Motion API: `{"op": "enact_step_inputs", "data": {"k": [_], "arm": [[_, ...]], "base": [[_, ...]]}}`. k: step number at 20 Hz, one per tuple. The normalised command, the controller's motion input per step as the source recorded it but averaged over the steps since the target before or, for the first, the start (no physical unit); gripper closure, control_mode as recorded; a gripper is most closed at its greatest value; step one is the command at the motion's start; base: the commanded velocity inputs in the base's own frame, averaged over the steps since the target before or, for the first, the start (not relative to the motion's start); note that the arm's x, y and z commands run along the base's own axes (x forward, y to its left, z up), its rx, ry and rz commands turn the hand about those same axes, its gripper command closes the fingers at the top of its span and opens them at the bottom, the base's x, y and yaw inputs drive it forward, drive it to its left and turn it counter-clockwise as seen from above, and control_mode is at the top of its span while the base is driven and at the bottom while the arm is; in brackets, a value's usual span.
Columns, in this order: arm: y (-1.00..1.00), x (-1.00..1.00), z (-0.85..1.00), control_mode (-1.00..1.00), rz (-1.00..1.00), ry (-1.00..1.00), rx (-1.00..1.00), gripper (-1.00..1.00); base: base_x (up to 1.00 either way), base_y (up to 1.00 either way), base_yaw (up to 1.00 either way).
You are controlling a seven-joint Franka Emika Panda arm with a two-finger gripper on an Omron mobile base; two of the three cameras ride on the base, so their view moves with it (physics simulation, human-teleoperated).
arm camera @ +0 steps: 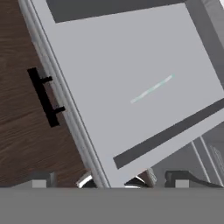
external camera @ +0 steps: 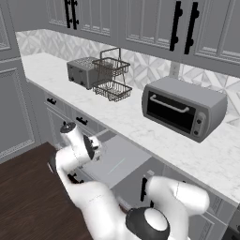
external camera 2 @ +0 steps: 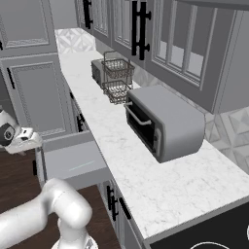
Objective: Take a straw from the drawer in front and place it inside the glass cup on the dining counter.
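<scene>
The grey drawer (external camera: 126, 161) (external camera 2: 73, 163) (arm camera: 131, 65) stands pulled out under the marble worktop, its black bar handle (arm camera: 43, 97) on the front panel. On its plain grey floor lies a thin pale straw (arm camera: 152, 89) (external camera 2: 81, 167) (external camera: 118, 164), by itself near the middle. My gripper (arm camera: 109, 181) (external camera: 96, 149) (external camera 2: 33, 141) hovers above the drawer's front edge. It is open, with its fingertips (arm camera: 41, 179) wide apart and nothing between them. The straw is still some way ahead of the fingers. The glass cup and the dining counter are out of view.
On the worktop (external camera: 140, 126) stand a toaster oven (external camera: 180, 108) (external camera 2: 163, 124), a wire basket rack (external camera: 111, 77) (external camera 2: 118, 78) and a toaster (external camera: 80, 71). Grey cabinet doors with black handles line the wall above. Dark wood floor (external camera: 28, 197) lies in front of the drawer.
</scene>
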Motion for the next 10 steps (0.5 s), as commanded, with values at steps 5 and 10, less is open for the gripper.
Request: {"op": "enact_step_inputs", "data": {"k": [5,10], "arm": [[-0.34,0.68,-0.14,-1.0,-0.13,0.06,0.11,-1.0],[-0.12,0.56,-0.25,-1.0,-0.04,0.06,0.06,-1.0]], "base": [[0.0,0.0,0.0],[0.0,0.0,0.0]]}}
